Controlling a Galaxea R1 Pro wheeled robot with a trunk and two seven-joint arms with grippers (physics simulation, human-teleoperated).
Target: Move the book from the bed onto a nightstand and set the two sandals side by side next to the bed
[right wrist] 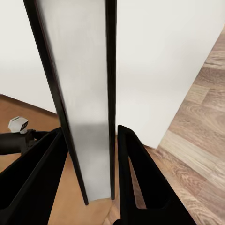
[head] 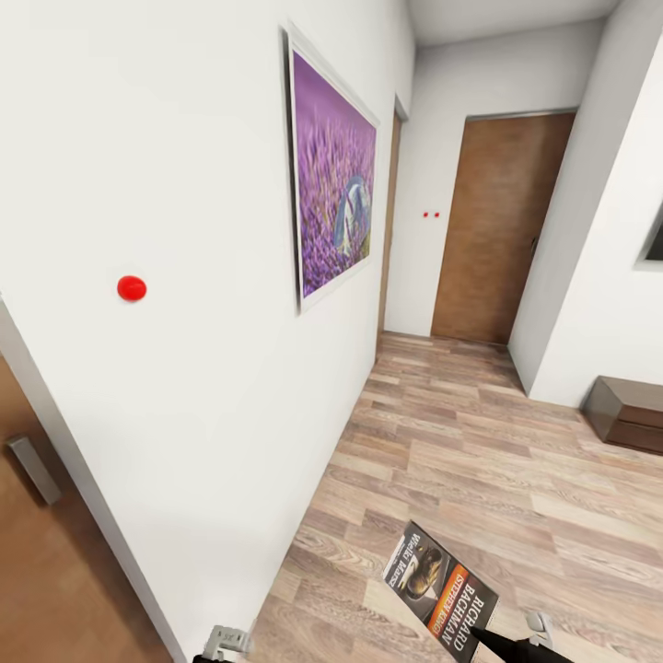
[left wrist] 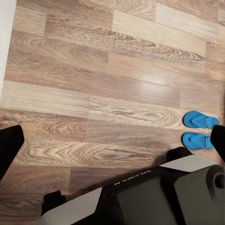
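My right gripper (right wrist: 91, 140) is shut on the book (right wrist: 79, 93), whose grey page edge stands upright between the two black fingers (right wrist: 136, 178). In the head view the book (head: 442, 589) shows its dark cover with the orange band and "Richard Bachman", held low over the wood floor by my right gripper (head: 502, 645). Both blue sandals (left wrist: 200, 120) (left wrist: 198, 140) lie side by side on the floor planks, beside my base. My left gripper (left wrist: 115, 136) hangs open above the floor, holding nothing. The bed and nightstand are out of view.
A white wall with a purple framed picture (head: 333, 198) and a red dot (head: 132, 288) runs close on my left. A brown door (head: 497, 230) closes the corridor's far end. A low dark-brown cabinet (head: 631, 412) sits at the right. My base (left wrist: 154, 197) is below.
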